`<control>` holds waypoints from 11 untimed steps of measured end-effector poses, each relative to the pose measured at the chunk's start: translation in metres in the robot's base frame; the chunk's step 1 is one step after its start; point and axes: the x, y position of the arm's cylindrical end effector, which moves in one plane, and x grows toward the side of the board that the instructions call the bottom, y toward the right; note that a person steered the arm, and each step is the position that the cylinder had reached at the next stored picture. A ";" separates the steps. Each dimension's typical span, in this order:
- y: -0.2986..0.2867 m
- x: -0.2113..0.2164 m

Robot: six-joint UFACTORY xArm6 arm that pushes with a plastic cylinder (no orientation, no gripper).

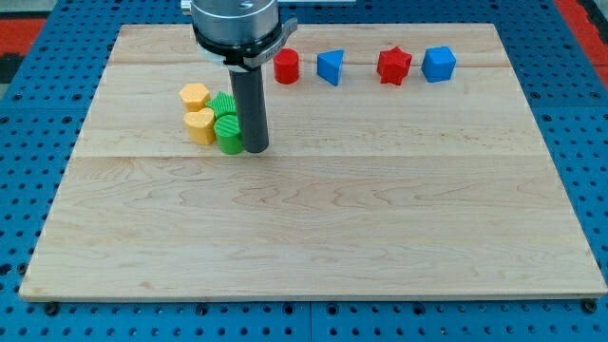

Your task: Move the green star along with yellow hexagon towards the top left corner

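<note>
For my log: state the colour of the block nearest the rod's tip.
Green: the green block beside my tip, seen in the camera view.

One cam, high front view, angled down over the whole wooden board [313, 237], mid distance.

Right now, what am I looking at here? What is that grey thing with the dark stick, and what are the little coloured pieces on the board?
There is one picture, from a camera looking down at a wooden board. The grey thing at the view's top is the end of a robot arm. It has no hand and holds nothing; it ends in a dark rod, and my tip pushes blocks across the board. My tip stands just right of a cluster: a yellow hexagon, a yellow block, a green star and a green block. Along the top sit a red cylinder, a blue block, a red star and a blue cube.
</note>
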 end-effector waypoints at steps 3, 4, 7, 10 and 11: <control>-0.066 0.004; -0.020 0.005; -0.079 -0.075; -0.141 -0.163; -0.166 -0.184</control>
